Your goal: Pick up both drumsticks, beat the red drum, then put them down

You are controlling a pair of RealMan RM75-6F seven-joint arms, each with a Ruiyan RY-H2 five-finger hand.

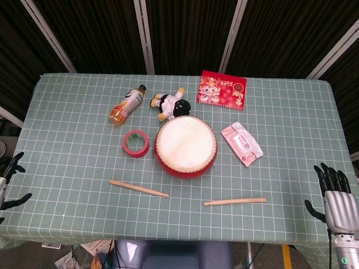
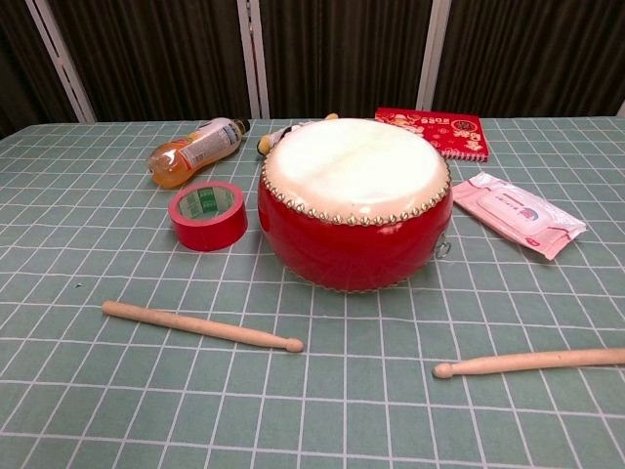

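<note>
Reaching with fingers apart: left hand (image 1: 10, 182) toward left wooden drumstick (image 1: 138, 189), right hand (image 1: 335, 197) toward right wooden drumstick (image 1: 234, 201); thick handle ends still flat on green checked surface (image 1: 67, 151).

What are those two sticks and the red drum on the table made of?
The drumsticks look like bare, unvarnished pale wood. The red drum seems to have a glossy red-painted shell, a cream skin-like head, and a ring of metal-looking studs; the shell's material is unclear.

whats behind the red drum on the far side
Right behind the red drum lies a small plush doll, close to or touching its far rim. In the chest view the drum hides nearly all of it. Further back right lies a red notebook.
</note>
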